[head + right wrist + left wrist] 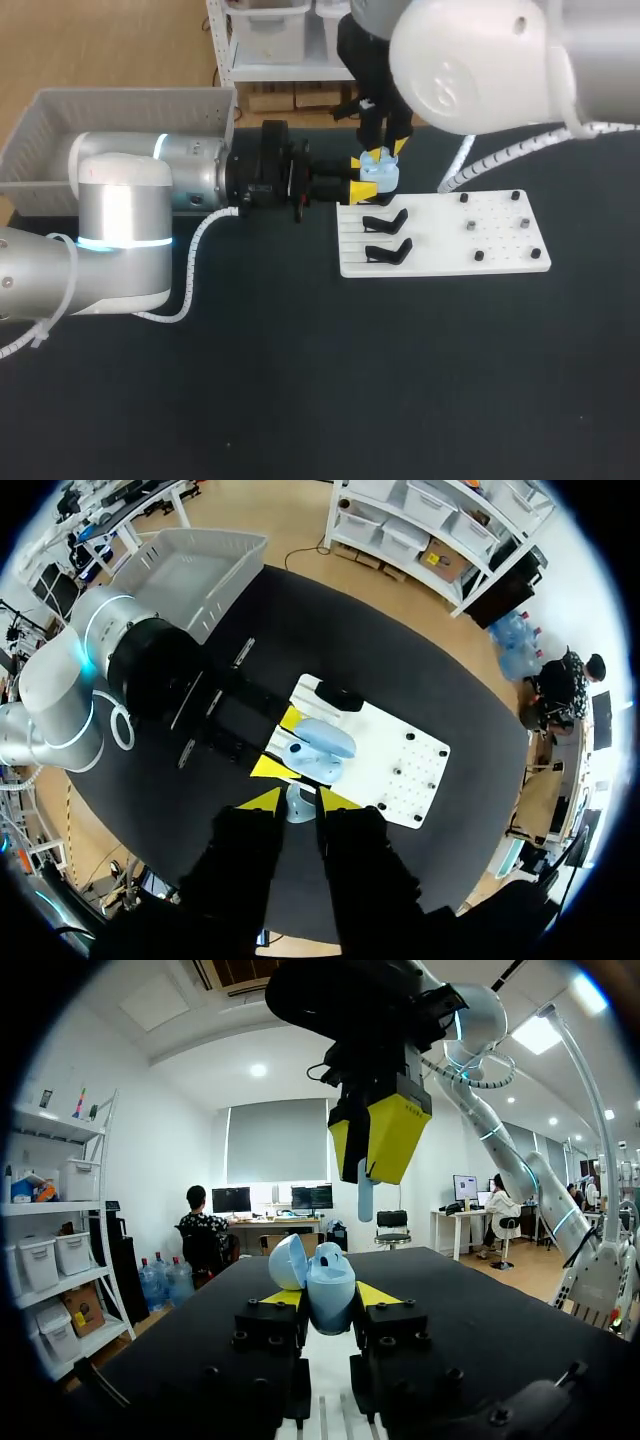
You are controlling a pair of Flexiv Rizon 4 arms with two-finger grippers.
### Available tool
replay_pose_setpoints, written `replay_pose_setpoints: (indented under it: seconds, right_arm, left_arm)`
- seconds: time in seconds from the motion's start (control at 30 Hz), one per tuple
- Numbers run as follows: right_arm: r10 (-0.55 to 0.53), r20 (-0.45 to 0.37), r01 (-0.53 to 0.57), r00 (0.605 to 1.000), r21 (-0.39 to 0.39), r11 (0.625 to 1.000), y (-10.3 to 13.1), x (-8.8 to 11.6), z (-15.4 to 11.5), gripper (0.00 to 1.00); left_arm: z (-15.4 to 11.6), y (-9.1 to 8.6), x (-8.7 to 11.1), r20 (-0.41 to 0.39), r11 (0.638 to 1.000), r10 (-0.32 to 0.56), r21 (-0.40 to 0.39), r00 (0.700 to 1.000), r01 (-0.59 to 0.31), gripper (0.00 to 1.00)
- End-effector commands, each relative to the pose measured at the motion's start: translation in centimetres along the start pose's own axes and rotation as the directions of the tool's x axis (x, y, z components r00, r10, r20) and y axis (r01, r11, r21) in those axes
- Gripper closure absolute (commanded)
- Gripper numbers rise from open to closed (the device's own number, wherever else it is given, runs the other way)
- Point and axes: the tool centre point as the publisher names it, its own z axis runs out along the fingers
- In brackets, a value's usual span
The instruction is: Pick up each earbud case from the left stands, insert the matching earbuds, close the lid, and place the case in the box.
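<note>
Over the board's [500, 245] far left end, seen from above, the left gripper [359, 180] squeezed the open case [381, 176]. From the left wrist, the right gripper [378, 1145] pinched an earbud [364, 1192] just above it. From the right wrist, the earbud [298, 806] hung near the case [320, 743]. Pushed crooked, it could miss its hole and drop.

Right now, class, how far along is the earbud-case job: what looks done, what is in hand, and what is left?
Done: the light blue case is picked up, with its lid open. In hand: the left gripper grips the case, and the right gripper holds an earbud just above it. Left: seating the earbud, closing the lid and placing the case in the grey box.
</note>
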Motion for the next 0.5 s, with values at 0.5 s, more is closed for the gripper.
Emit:
replay_pose_setpoints:
  seconds: [0.5]
  right_arm:
    - [-0.002,-0.032,0.002,0.999,0.006,1.0,0.3,-0.9,1.6,1.0]
  left_arm:
    - [0.0,-0.1,0.1,0.001,1.0,0.003,-0.005,1.0,-0.003,1.0]
